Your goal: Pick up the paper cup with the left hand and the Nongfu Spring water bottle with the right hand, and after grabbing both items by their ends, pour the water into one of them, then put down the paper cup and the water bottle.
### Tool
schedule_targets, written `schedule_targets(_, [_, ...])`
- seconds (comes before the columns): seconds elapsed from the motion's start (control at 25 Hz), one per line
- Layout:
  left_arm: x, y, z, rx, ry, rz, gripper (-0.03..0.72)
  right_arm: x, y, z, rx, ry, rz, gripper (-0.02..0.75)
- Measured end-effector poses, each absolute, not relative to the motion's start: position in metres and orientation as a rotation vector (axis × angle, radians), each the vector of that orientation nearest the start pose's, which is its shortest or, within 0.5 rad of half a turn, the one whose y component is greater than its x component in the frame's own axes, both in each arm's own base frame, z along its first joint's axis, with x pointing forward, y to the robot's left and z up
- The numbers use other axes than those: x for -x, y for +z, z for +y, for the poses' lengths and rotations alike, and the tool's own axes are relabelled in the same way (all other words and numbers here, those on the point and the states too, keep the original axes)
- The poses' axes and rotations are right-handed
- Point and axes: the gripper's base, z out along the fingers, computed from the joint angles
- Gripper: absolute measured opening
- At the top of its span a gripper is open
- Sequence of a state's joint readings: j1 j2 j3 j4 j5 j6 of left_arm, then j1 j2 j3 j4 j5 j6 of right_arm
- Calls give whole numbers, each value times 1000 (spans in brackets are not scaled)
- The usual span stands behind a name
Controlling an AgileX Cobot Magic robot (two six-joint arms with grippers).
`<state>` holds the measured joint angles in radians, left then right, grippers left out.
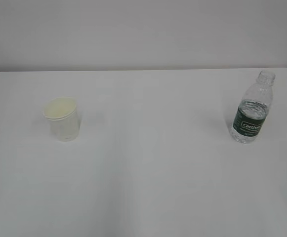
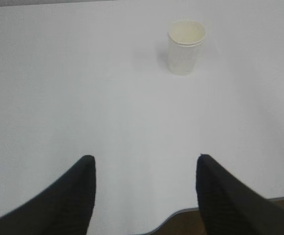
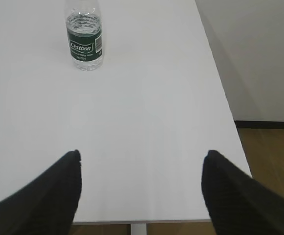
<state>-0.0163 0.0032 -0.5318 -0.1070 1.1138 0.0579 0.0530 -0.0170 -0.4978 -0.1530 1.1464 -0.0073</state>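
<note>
White table (image 1: 143, 187), pale wall behind. Paper cup (image 2: 185, 46) upright at upper centre-right, well beyond wide-spread, empty left hand (image 2: 144, 169). Cestbon water bottle (image 3: 84, 36) upright at upper left, far from wide, empty right hand (image 3: 142, 164).

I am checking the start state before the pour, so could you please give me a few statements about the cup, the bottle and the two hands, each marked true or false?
1. The paper cup stands upright on the table. True.
2. The water bottle lies on its side. False: it stands upright, with no cap on its neck.
3. The left hand holds the cup. False: its fingers are open and empty, and the cup stands well ahead of them.
4. The right hand is open, with the bottle ahead of it and to its left in the right wrist view. True.
5. The cup and the bottle touch. False: they stand far apart, the cup on the left and the bottle on the right of the exterior view.
</note>
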Motion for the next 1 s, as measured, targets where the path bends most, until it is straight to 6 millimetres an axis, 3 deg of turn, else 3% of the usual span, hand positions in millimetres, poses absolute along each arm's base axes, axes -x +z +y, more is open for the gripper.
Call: schedule_targets(1.0, [9, 282, -9, -86, -103, 2071, 461, 11, 271, -13, 47, -161, 2104, 586])
